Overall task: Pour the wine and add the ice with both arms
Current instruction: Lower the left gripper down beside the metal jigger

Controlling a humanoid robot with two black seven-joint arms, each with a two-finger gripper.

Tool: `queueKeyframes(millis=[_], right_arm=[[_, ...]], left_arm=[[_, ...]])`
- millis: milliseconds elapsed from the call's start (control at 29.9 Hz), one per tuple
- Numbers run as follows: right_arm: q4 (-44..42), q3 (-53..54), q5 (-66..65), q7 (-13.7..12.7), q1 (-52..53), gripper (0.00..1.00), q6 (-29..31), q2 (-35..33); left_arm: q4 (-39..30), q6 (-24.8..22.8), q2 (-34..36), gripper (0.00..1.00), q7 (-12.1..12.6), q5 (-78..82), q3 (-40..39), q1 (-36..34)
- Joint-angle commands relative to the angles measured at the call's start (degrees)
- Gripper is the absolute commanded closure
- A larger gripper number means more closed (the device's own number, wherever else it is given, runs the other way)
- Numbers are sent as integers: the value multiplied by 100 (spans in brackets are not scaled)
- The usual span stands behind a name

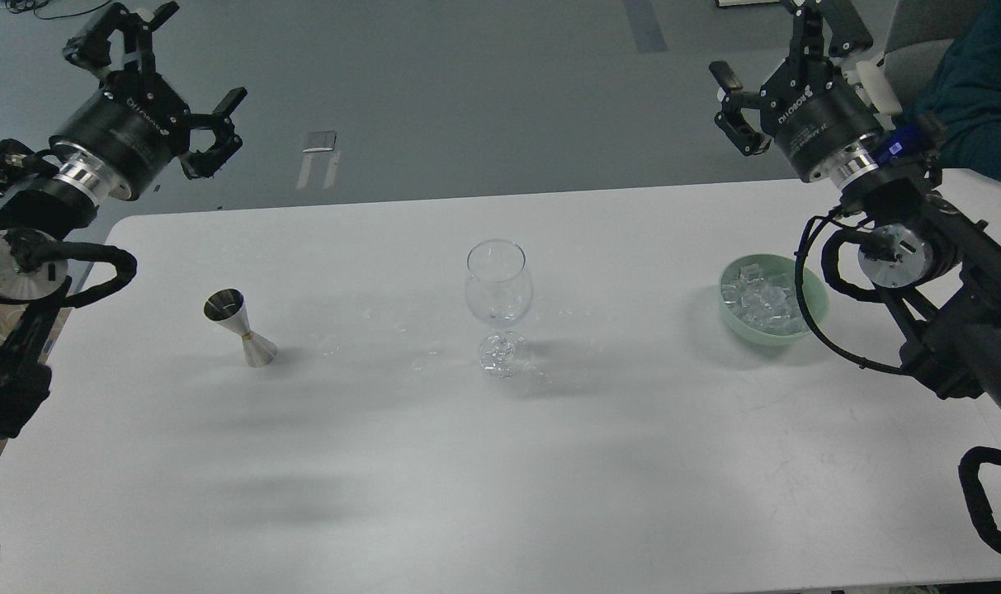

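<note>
A clear stemmed wine glass [498,285] stands upright at the middle of the white table [500,462]. A steel jigger [238,326] stands to its left; I cannot see any wine in it. A pale green bowl [812,307] at the right holds a heap of clear ice cubes [762,299]. My left gripper [170,74] is open and empty, raised beyond the table's far left corner. My right gripper [776,58] is open and empty, raised beyond the far edge, above and behind the bowl.
A few small drops or wet marks [417,361] lie on the table between jigger and glass. A person in a dark teal sleeve [975,91] sits at the far right. Grey floor lies beyond the table's far edge.
</note>
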Motion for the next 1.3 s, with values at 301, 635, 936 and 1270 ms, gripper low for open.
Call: queueKeyframes(millis=[301, 635, 936, 1270], right_arm=[[-18, -4, -26, -8, -49, 0, -15, 7], [-44, -13, -43, -17, -110, 0, -24, 60], [-53, -13, -52, -35, -102, 0, -129, 60], [-44, -145, -52, -35, -110, 0, -156, -2]], left_arm=[[-1971, 609, 78, 11, 1370, -881, -2830, 3367], [-2447, 714, -2700, 10, 2237, -864, -4643, 4837], [-2280, 1514, -3587, 10, 2237, -732, -4459, 4583], [-1525, 1523, -3966, 10, 2237, -46, -3940, 3968]])
